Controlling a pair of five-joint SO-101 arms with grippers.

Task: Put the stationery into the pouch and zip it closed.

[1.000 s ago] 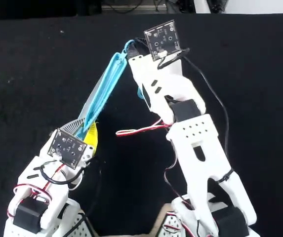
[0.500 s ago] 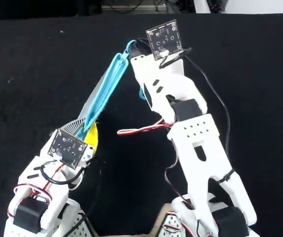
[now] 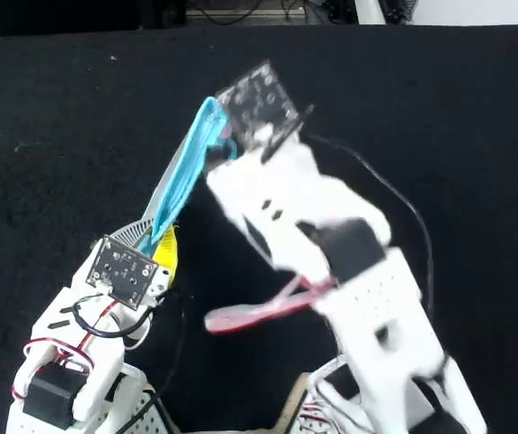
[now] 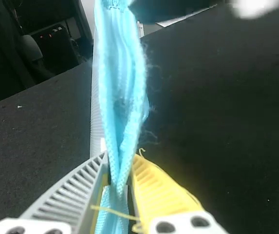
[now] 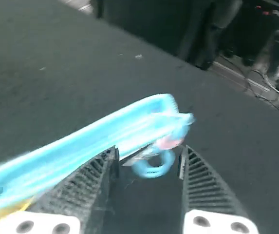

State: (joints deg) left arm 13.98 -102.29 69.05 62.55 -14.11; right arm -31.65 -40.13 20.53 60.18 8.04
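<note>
pouch (image 3: 182,181) stretched over the bench's left half, left pincer (image 4: 117,170) clamped on its near end; right pincer (image 5: 149,156) has swung leftward, jaws parted around the zip pull (image 5: 151,168), so zipping looks underway.

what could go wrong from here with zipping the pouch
1. The right gripper stands open around the zip's ring pull without gripping it. Closing could miss the small ring and pinch fabric instead.
2. The left gripper clamps only the narrow end of the pouch. A hard tug along the zip might slip the pouch out of it.
</note>
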